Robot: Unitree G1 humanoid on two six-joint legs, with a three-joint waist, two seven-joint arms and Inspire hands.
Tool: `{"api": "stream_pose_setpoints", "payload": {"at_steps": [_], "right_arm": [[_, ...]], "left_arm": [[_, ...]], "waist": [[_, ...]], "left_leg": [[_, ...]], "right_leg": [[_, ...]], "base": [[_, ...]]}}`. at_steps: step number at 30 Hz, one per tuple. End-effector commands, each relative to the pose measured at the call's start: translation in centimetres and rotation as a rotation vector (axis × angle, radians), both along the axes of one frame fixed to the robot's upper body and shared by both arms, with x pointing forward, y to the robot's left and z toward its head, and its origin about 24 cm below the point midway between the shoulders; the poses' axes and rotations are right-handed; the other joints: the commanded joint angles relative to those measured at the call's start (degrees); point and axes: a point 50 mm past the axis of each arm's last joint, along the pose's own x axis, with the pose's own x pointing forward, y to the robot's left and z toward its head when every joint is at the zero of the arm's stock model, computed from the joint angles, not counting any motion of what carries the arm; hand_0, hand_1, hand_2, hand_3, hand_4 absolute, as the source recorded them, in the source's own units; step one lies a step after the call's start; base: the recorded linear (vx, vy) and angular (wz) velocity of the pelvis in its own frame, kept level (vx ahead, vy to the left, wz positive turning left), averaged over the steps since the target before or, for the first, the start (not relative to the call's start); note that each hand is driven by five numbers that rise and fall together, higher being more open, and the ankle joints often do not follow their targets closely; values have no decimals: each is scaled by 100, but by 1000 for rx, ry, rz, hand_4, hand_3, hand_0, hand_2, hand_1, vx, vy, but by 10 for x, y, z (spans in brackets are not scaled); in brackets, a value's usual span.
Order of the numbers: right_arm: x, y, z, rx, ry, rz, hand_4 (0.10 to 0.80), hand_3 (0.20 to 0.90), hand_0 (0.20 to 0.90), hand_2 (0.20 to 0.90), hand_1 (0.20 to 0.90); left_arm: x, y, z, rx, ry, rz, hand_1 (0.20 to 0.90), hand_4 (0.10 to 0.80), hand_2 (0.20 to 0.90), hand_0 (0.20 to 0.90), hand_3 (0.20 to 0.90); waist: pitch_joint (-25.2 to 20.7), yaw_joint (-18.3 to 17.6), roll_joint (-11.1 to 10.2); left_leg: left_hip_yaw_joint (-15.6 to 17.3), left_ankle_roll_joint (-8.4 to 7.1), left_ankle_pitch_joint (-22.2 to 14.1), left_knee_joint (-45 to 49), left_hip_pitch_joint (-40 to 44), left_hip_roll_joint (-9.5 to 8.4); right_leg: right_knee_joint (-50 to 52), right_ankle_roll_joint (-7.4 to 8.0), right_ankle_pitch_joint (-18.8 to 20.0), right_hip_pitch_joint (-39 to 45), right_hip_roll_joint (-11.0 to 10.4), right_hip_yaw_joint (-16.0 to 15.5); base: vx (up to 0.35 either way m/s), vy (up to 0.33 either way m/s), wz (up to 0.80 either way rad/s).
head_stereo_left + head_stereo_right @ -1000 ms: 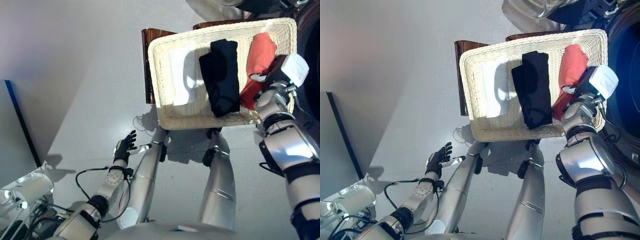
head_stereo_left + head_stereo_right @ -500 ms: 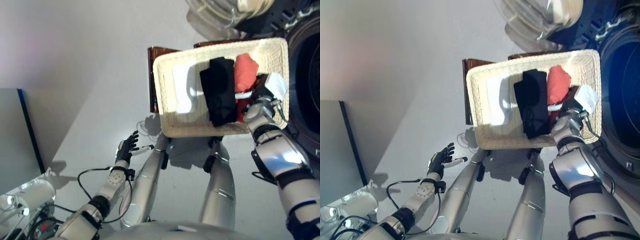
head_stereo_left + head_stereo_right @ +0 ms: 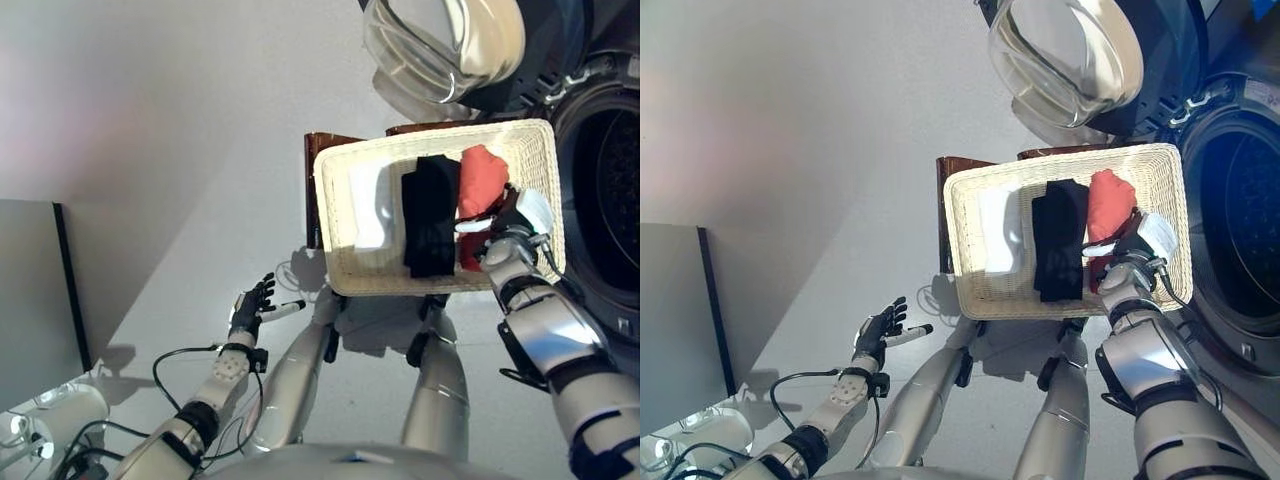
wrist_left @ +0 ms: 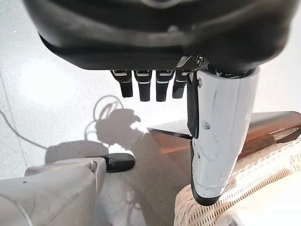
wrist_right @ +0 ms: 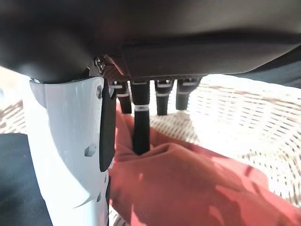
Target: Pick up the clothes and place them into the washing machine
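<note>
A shallow white wicker basket (image 3: 337,230) rests on a low dark brown box (image 3: 312,190) beside the washing machine (image 3: 610,180). In it lie a white cloth (image 3: 370,195), a black cloth (image 3: 430,215) and a bunched red cloth (image 3: 483,178), side by side. My right hand (image 3: 507,212) is in the basket on the red cloth. In the right wrist view its white-covered thumb (image 5: 70,155) and fingers are open, one finger (image 5: 140,132) reaching down onto the red cloth (image 5: 188,188). My left hand (image 3: 250,303) hangs open and empty over the floor, well short of the basket.
The machine's round glass door (image 3: 440,45) stands open above the basket, the dark drum opening to its right. A grey panel with a dark edge (image 3: 62,270) stands at the far left. Pale floor lies between it and the basket. The basket rim (image 4: 225,197) shows in the left wrist view.
The whole picture has shifted, so the camera moved and more of the machine shows. The red cloth looks shorter and more bunched under my right hand. My left hand has stayed open.
</note>
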Motion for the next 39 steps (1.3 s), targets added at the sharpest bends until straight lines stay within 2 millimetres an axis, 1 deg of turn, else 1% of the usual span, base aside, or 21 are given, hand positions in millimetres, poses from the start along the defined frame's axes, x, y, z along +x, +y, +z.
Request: {"api": "stream_pose_setpoints", "payload": {"at_steps": [1, 4, 7, 11, 14, 18, 19, 20, 27, 29, 34, 39], "right_arm": [[8, -2, 18, -10, -82, 10, 800, 900, 900, 900, 900], [9, -3, 23, -15, -94, 8, 800, 900, 900, 900, 900], [17, -9, 50, -53, -157, -6, 800, 900, 900, 900, 900], [24, -11, 73, -111, -203, -4, 800, 900, 900, 900, 900], [28, -9, 86, -157, -219, 6, 800, 900, 900, 900, 900], [32, -4, 91, -185, -223, 30, 800, 900, 900, 900, 900], [33, 0, 91, -192, -223, 43, 457, 420, 420, 420, 420], [34, 1, 91, -193, -226, 48, 300, 200, 200, 200, 200], [37, 12, 86, -183, -224, 79, 300, 200, 200, 200, 200], [38, 14, 87, -180, -232, 83, 300, 200, 200, 200, 200], [39, 14, 86, -177, -235, 88, 300, 200, 200, 200, 200], [35, 12, 77, -165, -209, 81, 300, 200, 200, 200, 200]], "left_arm": [[-9, 24, -6, 41, 27, 76, 900, 800, 900, 900, 900], [-8, 24, -6, 39, 26, 80, 900, 800, 900, 900, 900], [-4, 24, -1, 32, 0, 80, 900, 800, 900, 900, 900], [1, 21, 6, 16, -38, 64, 900, 800, 900, 900, 900], [6, 20, 11, 14, -64, 61, 900, 800, 900, 900, 900], [11, 20, 16, 5, -88, 69, 900, 800, 900, 900, 900], [13, 19, 16, 5, -90, 77, 900, 800, 900, 900, 900], [13, 19, 16, 6, -92, 81, 900, 800, 900, 900, 900], [13, 23, 15, 13, -88, 108, 900, 800, 900, 900, 900], [13, 25, 15, 19, -87, 116, 900, 800, 900, 900, 900], [13, 25, 15, 21, -91, 116, 900, 800, 900, 900, 900], [11, 27, 12, 22, -76, 125, 900, 800, 900, 900, 900]], "waist": [[99, 51, 42], [136, 42, 67], [280, 40, 159], [388, -1, 209], [460, -13, 223], [543, -56, 217], [585, -85, 192], [596, -94, 184], [602, -140, 160], [583, -152, 147], [538, -169, 112], [478, -203, 87]], "left_leg": [[111, -436, -294, 247, -485, 44], [116, -441, -294, 268, -572, 62], [145, -448, -299, 380, -852, 74], [213, -437, -317, 508, -1112, 82], [241, -429, -314, 521, -1269, 93], [249, -428, -314, 553, -1388, 107], [272, -422, -328, 618, -1468, 101], [276, -422, -331, 631, -1494, 96], [276, -419, -331, 642, -1555, 82], [275, -416, -337, 633, -1538, 79], [293, -421, -328, 579, -1461, 79], [316, -429, -333, 522, -1293, 75]], "right_leg": [[44, -20, -617, 346, 56, -6], [134, -34, -659, 226, 69, 23], [308, -54, -696, -108, 85, 82], [465, -74, -709, -409, 69, 155], [514, -79, -699, -611, 80, 201], [553, -79, -684, -749, 86, 259], [606, -88, -686, -837, 95, 276], [616, -90, -683, -865, 97, 283], [613, -83, -654, -920, 106, 294], [584, -81, -642, -903, 115, 297], [508, -74, -615, -818, 130, 307], [431, -67, -594, -662, 137, 300]], "base": [[0, 0, 0], [0, 0, 0], [-27, 2, 7], [-6, 18, -1], [-4, 26, -4], [-16, 17, -5], [-19, 15, -4], [-25, 13, -3], [-1, 1, 0], [0, 0, 0], [0, 0, 0], [6, -2, -3]]}}
